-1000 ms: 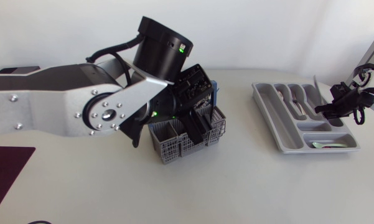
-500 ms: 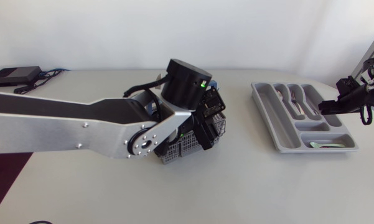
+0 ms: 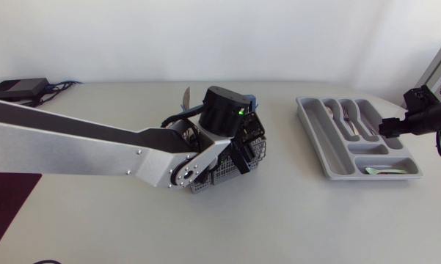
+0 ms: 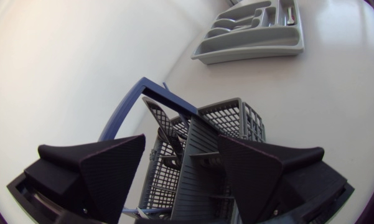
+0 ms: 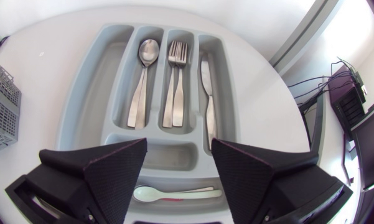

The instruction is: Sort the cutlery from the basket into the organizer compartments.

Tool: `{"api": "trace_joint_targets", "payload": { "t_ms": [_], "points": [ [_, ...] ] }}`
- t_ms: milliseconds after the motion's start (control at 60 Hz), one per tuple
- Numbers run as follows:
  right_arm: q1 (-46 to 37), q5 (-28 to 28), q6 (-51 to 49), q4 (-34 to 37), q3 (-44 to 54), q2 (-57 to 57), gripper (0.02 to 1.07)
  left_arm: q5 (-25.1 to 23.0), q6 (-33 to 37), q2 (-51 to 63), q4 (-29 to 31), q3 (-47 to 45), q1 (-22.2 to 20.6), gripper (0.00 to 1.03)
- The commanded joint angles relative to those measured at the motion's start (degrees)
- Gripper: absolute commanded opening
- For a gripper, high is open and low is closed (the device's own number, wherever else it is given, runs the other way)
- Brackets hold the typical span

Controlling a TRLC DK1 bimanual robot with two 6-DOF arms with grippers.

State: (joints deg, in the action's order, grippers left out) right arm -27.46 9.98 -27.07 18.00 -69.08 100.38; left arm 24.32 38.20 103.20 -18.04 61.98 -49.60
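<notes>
Two grippers: both spread wide, nothing pinched
Left gripper (image 4: 182, 146): low over the basket (image 4: 236, 118), one finger on each side of its grey mesh walls; contact can't be told
Basket: mid-table, blue handle (image 4: 130, 102) raised
Right gripper (image 5: 179, 146): above the organizer (image 5: 74, 106), at its cross-slot end
Organizer: spoon (image 5: 143, 81), two forks (image 5: 176, 87) and knife (image 5: 206, 93) in neighbouring long slots; small spoon (image 5: 174, 193) in the cross slot

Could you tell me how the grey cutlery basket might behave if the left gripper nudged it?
The basket looks like thin plastic mesh, so probably light and apt to slide on the smooth table. Standing tall, it might also tip.
</notes>
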Motion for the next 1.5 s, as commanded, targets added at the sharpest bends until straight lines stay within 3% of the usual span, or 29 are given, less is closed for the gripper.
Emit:
{"api": "trace_joint_targets", "payload": {
  "t_ms": [0, 367, 500, 617, 733, 900, 1150, 1333, 1483],
  "points": [
    [0.48, 0.74, -0.88, -0.51, 3.60, -2.82, 0.78, 0.38, 1.62, 2.62, -1.64, 1.39, 0.39, 0.75],
    [2.85, 2.59, -2.02, -2.00, 10.98, -9.67, 0.78, 0.38, 3.03, 6.23, -5.78, 3.85, 1.18, 0.58],
    [4.26, 3.38, -2.02, -2.18, 13.27, -12.22, 0.78, 0.38, 3.03, 7.37, -6.30, 5.26, 1.79, 0.43],
    [5.75, 3.65, -2.20, -2.88, 15.47, -14.07, 0.78, 0.38, 3.38, 8.51, -6.83, 5.96, 2.06, 0.42],
    [6.28, 3.82, -2.46, -3.06, 16.52, -15.12, 0.78, 0.38, 3.82, 9.04, -7.53, 6.05, 2.49, 0.31],
    [6.98, 3.82, -2.90, -4.02, 18.10, -15.83, 0.78, 0.29, 5.05, 8.78, -8.24, 5.35, 2.76, 0.05],
    [8.30, 3.73, -3.08, -5.08, 20.21, -17.23, 0.78, -1.64, 6.72, 6.67, -8.68, 2.89, 2.85, 0.03],
    [10.85, 3.73, -3.52, -4.99, 22.58, -19.87, 0.78, -1.64, 10.94, 3.94, -13.95, -1.16, 2.41, 0.03],
    [13.58, 3.73, -3.25, -4.90, 24.69, -22.68, 0.78, -1.64, 12.25, 1.57, -14.30, -2.39, 2.06, 0.03]
  ]
}}
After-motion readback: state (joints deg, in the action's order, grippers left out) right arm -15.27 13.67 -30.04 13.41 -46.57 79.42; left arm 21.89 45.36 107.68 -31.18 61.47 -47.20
